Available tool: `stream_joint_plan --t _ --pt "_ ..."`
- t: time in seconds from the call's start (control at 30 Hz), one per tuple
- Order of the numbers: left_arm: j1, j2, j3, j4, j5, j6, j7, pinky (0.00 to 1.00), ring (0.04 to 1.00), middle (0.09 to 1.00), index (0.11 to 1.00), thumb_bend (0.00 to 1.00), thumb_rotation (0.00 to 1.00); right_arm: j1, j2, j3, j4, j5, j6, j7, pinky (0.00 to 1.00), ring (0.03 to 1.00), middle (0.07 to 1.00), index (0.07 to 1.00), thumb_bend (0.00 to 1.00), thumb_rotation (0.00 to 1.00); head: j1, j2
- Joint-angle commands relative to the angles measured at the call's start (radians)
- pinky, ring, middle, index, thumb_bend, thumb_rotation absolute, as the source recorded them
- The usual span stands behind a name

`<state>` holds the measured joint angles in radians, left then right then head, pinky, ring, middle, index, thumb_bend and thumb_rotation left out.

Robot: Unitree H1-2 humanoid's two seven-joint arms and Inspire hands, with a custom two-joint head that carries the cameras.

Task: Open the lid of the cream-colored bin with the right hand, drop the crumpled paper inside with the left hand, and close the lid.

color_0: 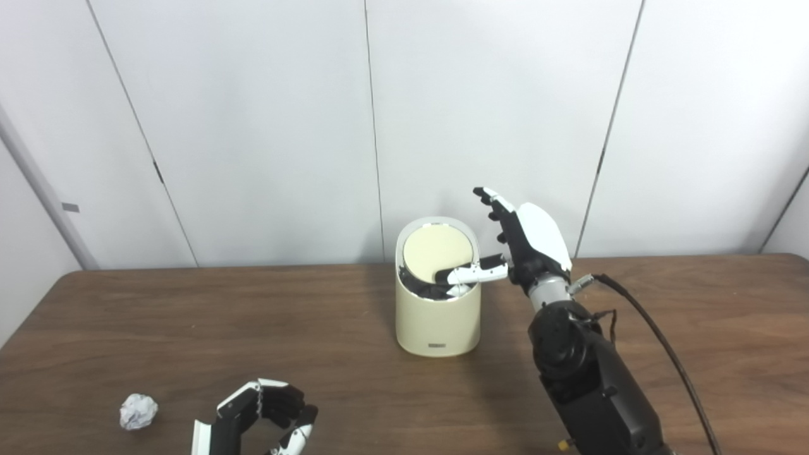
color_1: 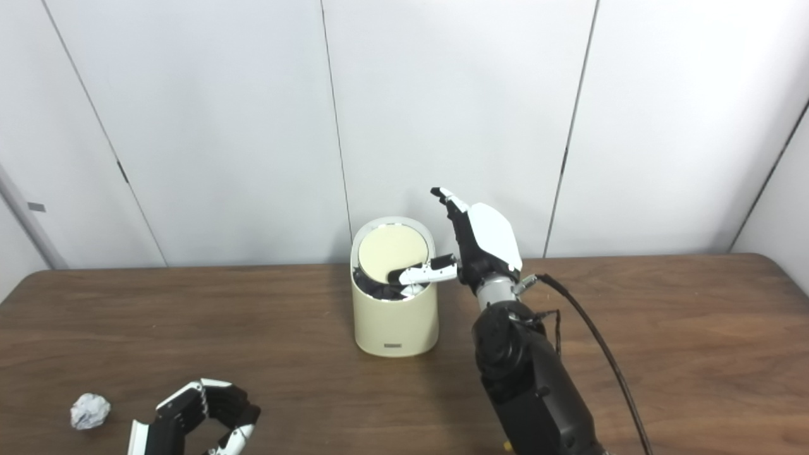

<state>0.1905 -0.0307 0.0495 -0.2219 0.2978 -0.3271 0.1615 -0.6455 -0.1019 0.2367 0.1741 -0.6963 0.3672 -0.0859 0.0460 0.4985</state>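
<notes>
The right hand [color_0: 528, 243] is standing raised just beside the cream-colored bin [color_0: 437, 316], fingers stretched upward and apart, gripping nothing, while its thumb is reaching sideways over the bin's rim and lying against the lower edge of the lid [color_0: 438, 252]. The lid is sitting tilted up, its pale round face showing and a dark opening showing beneath it. The left hand [color_0: 262, 414] is hovering low at the near edge of the brown table [color_0: 189, 328], fingers loosely curled and holding nothing. The crumpled paper [color_0: 138, 411] is lying on the table just left of it, apart from it
</notes>
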Motion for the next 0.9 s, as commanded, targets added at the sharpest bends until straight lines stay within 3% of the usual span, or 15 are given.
stream_joint_plan --t 0.0,0.2,0.53,0.77,0.87 --pt "0.012 -0.008 -0.006 -0.04 -0.002 -0.011 0.007 0.38 0.449 0.483 0.483 0.48 0.06 -0.035 -0.016 -0.008 0.006 -0.01 -0.006 -0.019 0.64 0.821 0.878 0.879 0.94 0.33 0.002 0.0" --pt "0.012 -0.01 -0.009 -0.043 -0.011 -0.006 0.004 0.39 0.452 0.484 0.483 0.48 0.06 -0.041 -0.016 -0.001 0.022 -0.015 -0.006 -0.021 0.66 0.831 0.884 0.882 0.93 0.31 0.003 0.0" --pt "0.012 -0.01 -0.008 -0.048 0.008 -0.004 0.009 0.38 0.447 0.48 0.483 0.48 0.06 -0.041 -0.02 0.028 0.022 -0.028 0.001 -0.016 0.64 0.827 0.887 0.876 0.95 0.16 0.001 0.001" --pt "0.01 -0.001 -0.004 -0.038 0.001 -0.014 0.007 0.38 0.449 0.484 0.483 0.48 0.06 -0.021 -0.011 0.013 -0.022 -0.004 0.025 -0.001 0.65 0.823 0.879 0.881 0.93 0.59 -0.002 -0.002" --pt "0.01 0.002 -0.003 -0.037 -0.003 -0.016 0.005 0.39 0.451 0.485 0.483 0.48 0.06 -0.012 -0.009 0.009 -0.041 0.0 0.036 0.005 0.66 0.819 0.876 0.882 0.91 0.69 -0.005 -0.003"
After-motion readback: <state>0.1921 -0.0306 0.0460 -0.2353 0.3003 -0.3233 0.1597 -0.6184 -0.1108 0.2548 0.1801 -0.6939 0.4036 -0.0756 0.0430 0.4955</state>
